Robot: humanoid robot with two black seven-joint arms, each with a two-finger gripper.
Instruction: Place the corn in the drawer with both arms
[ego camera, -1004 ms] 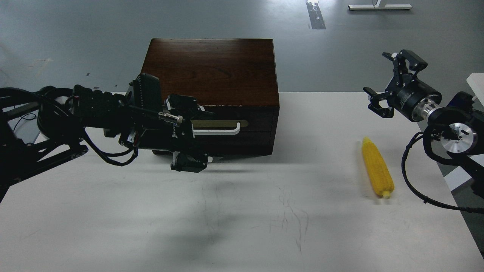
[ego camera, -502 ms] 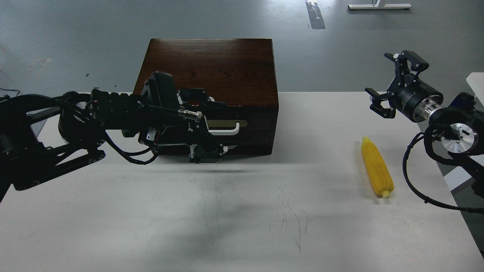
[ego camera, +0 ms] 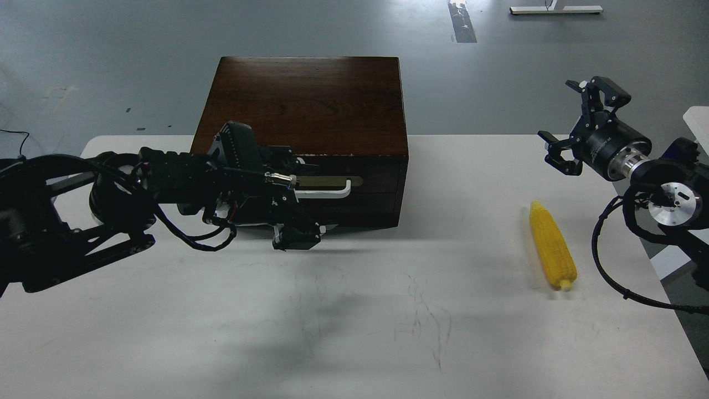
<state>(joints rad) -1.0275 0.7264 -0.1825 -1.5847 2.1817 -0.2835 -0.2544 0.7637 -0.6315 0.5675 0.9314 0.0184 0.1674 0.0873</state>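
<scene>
The yellow corn (ego camera: pixel 552 252) lies on the white table at the right, pointed end away from me. The dark brown drawer (ego camera: pixel 360 191) is closed in the front of the wooden box, and the right part of its white bar handle (ego camera: pixel 331 192) shows. My left gripper (ego camera: pixel 302 199) is at the left end of the handle, jaws apart above and below it, and it hides that part of the drawer front. My right gripper (ego camera: pixel 573 122) is open and empty, raised above the table behind the corn.
The wooden box (ego camera: pixel 304 100) stands at the table's back middle. The white table (ego camera: pixel 388 321) reaches to its right edge just past the corn. A black cable (ego camera: pixel 601 266) of the right arm hangs near the corn's thick end.
My left gripper has moved right and toward the drawer front, up to the handle's left end. My right gripper has shifted slightly right and down. The corn has not moved.
</scene>
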